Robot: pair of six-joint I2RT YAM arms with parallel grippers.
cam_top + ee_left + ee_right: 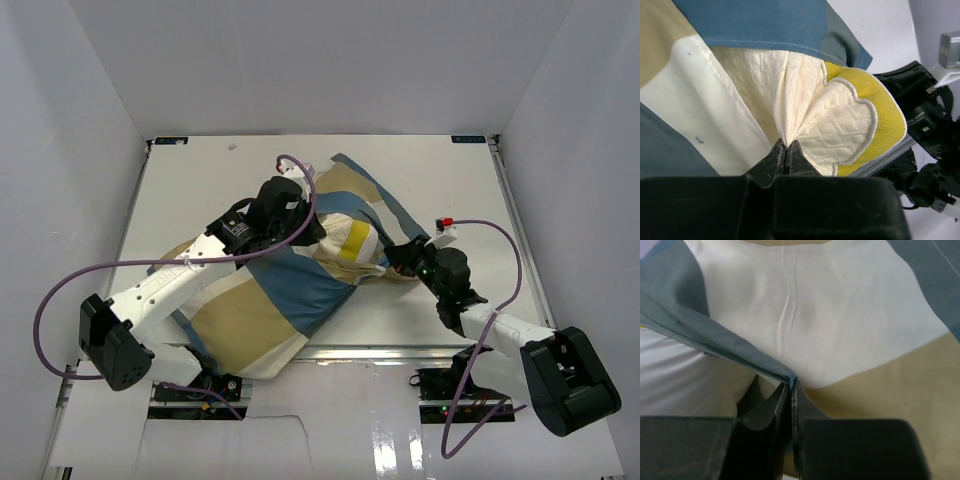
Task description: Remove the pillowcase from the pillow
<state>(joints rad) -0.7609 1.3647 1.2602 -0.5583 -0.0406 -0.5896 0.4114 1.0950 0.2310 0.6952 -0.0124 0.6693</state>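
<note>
Top external view: the pillowcase [265, 315] lies on the table [450, 180], running from 7 o'clock to 1 o'clock. The pillow [355, 243] protrudes from the case opening near the table centre, with a cream end and a yellow mark exposed; the rest is inside the case. The left arm's wrist sits at 9 o'clock of the exposed end and the right arm's wrist at 3 o'clock. Left wrist view: the left gripper [786, 151] has its jaws together, clamped on a pinched fold of the cream quilted pillow. The pillow's yellow-edged corner lies at 2 o'clock of the pinch, and blue case cloth at 12 o'clock. Right wrist view: the right gripper [791, 390] has its jaws together, clamped on the grey-blue edge of the pillowcase. This edge stretches away toward 10 o'clock, and white and tan checks fill 12 to 3 o'clock.
</note>
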